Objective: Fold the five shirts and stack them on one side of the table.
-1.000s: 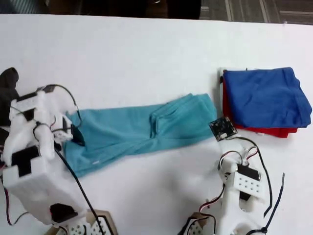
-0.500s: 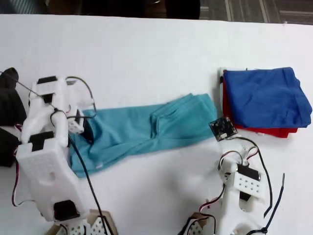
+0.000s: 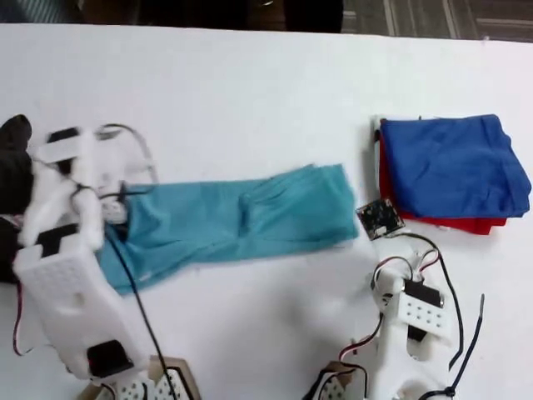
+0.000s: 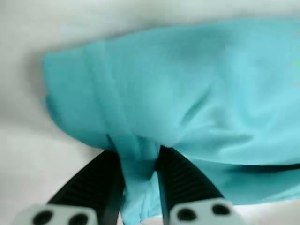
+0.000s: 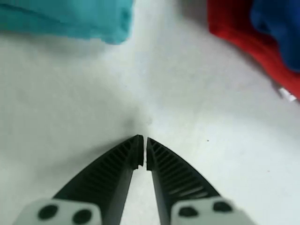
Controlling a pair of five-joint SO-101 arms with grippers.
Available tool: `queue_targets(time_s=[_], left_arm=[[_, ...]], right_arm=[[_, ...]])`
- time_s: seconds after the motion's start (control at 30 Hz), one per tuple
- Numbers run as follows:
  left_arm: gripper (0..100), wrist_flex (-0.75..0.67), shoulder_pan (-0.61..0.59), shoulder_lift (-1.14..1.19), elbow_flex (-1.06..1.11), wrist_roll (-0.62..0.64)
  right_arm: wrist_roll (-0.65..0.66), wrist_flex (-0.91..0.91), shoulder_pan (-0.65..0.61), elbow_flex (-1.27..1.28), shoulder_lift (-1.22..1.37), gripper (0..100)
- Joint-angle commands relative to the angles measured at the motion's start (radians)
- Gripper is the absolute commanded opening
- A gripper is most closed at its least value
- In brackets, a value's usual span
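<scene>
A teal shirt (image 3: 233,221) lies folded into a long strip across the middle of the table. My left gripper (image 4: 137,161) is shut on the teal shirt (image 4: 187,98) at its left end, with a bunch of cloth pinched between the black fingers (image 4: 101,180). In the high view the left arm (image 3: 67,250) stands over that end. A folded blue shirt (image 3: 454,162) lies on a folded red shirt (image 3: 454,223) at the right side. My right gripper (image 5: 141,150) is shut with nothing in it, low over bare table between the teal shirt's (image 5: 70,18) right end and the red shirt (image 5: 243,40).
A dark garment (image 3: 12,167) lies at the table's left edge behind the left arm. The right arm's base (image 3: 412,321) and cables sit at the front right. The white table (image 3: 250,92) has free room at the back.
The left arm has pulled the teal shirt leftward, so its right end has drawn away from the stack. The arm's wrist has swung left. The right arm has stayed still.
</scene>
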Motion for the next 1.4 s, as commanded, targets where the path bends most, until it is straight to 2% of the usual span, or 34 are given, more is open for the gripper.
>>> queue_targets(time_s=[0.0,0.1,0.23,0.5,0.6,0.77,0.93,1.13,1.23,1.37], left_arm=[[3,0.051,-0.16,-0.005,-0.113,-0.071],[3,0.137,-0.209,-0.005,-0.214,-0.114],[3,0.233,-0.204,-0.006,-0.294,-0.133],[3,0.245,-0.057,-0.023,-0.277,-0.057],[3,0.245,0.049,-0.091,-0.228,-0.023],[3,0.245,0.272,-0.322,-0.15,-0.011],[3,0.239,0.497,-0.545,-0.147,-0.011],[3,0.18,0.793,-0.597,-0.14,0.037],[3,0.083,0.87,-0.595,-0.139,0.038],[3,-0.009,0.911,-0.549,-0.145,0.038]], right_arm=[[-0.009,-0.015,0.008,-0.008,-0.027,2.0],[-0.009,-0.015,0.008,-0.008,-0.027,2.0],[-0.009,-0.015,0.008,-0.008,-0.027,2.0],[-0.009,-0.015,0.008,-0.008,-0.027,2.0],[-0.021,-0.015,0.01,-0.008,-0.027,2.0],[-0.16,-0.068,0.044,-0.006,-0.027,2.0],[-0.163,-0.07,0.041,-0.005,-0.027,2.0],[-0.163,-0.073,0.039,-0.005,-0.027,2.0],[-0.163,-0.073,0.039,-0.005,-0.027,2.0],[-0.163,-0.073,0.039,-0.005,-0.027,2.0]])
